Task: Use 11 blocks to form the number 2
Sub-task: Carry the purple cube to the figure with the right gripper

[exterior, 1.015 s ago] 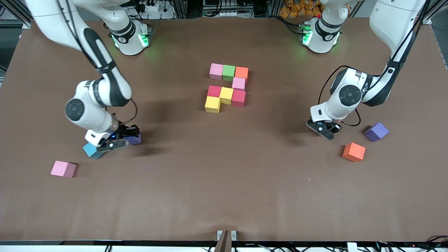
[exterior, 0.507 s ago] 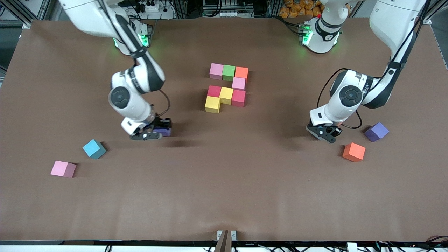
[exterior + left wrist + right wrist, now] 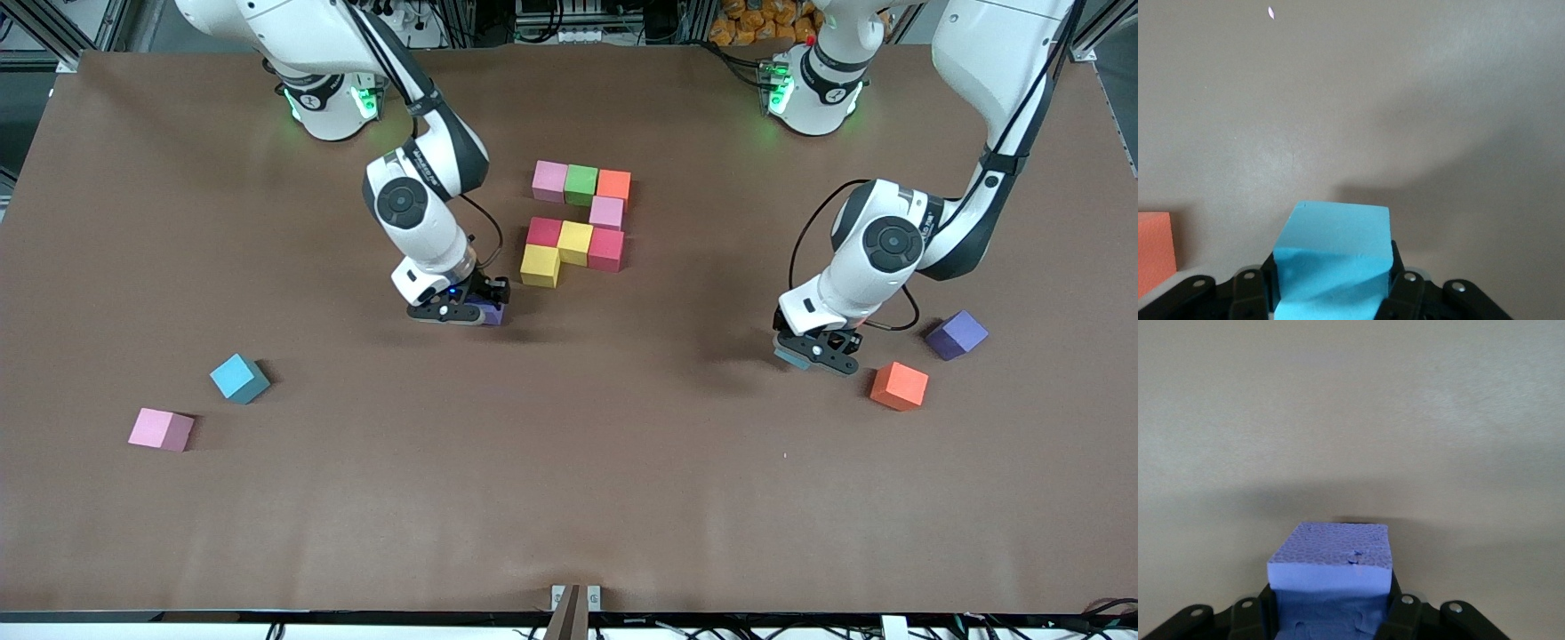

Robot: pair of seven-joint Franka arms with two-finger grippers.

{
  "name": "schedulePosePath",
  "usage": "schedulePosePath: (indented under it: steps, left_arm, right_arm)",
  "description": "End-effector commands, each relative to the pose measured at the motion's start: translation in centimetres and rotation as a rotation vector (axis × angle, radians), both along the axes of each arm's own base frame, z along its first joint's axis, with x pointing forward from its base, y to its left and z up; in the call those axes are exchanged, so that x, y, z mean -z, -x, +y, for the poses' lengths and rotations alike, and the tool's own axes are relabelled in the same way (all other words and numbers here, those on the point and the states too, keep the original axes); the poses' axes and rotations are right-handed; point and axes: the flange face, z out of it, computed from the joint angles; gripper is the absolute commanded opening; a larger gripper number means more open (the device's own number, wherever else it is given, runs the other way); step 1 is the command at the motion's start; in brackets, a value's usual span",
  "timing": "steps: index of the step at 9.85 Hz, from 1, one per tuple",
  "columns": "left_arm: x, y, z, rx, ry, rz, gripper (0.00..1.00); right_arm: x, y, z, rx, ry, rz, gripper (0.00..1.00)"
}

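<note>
- Front view: the right pincer (image 3: 471, 309) is clamped on a purple block (image 3: 492, 312) low over the worktop (image 3: 569, 480), just beside the yellow block (image 3: 540, 265) at the unfinished number 2 (image 3: 578, 222), whose eight cubes lie toward the robots' bases from it. The left pincer (image 3: 816, 352) grips a sky-blue block (image 3: 788, 357), with an orange block (image 3: 899, 386) near it and another purple block (image 3: 957, 334) a little farther off. A loose sky-blue block (image 3: 239, 378) and pink block (image 3: 161, 429) sit well apart from both pincers.
- Left wrist view: the sky-blue block (image 3: 1333, 257) sits squarely between the fingers (image 3: 1405, 288), the orange block (image 3: 1154, 250) just beside them.
- Right wrist view: the purple block (image 3: 1331, 577) is held between the fingers (image 3: 1401, 610), bare worktop ahead.
- Risk: coming in this close, the right pincer's fingers could nudge the yellow block and skew the digit; a tilted release could leave a gap.
</note>
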Motion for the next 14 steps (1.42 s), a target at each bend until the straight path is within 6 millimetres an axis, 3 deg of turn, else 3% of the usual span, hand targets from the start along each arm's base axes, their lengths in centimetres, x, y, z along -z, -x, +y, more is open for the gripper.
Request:
schedulePosePath:
  steps: [1,2,5,9,14]
  left_arm:
    - [-2.0,-1.1,-0.2,-0.038,0.000,0.008,0.00]
    - [-2.8,-1.7,0.0,-0.042,-0.010,0.016,0.00]
    - [-5.1,-3.1,0.2,-0.046,-0.039,0.049,0.00]
    - [-5.3,-3.0,-0.5,-0.062,-0.017,0.064,0.00]
    - [-5.1,-2.5,-1.0,-0.065,-0.025,0.096,0.00]
  right_arm:
    - [0.9,-1.1,3.6,0.069,-0.025,0.001,0.24]
    - [1.3,-1.0,5.6,0.096,-0.031,0.007,0.24]
    - [2.4,-2.7,7.7,0.090,0.002,0.076,0.22]
    - [3.6,-2.5,7.7,0.061,0.026,0.105,0.21]
    - [4.1,-0.5,9.3,0.001,0.039,0.136,0.20]
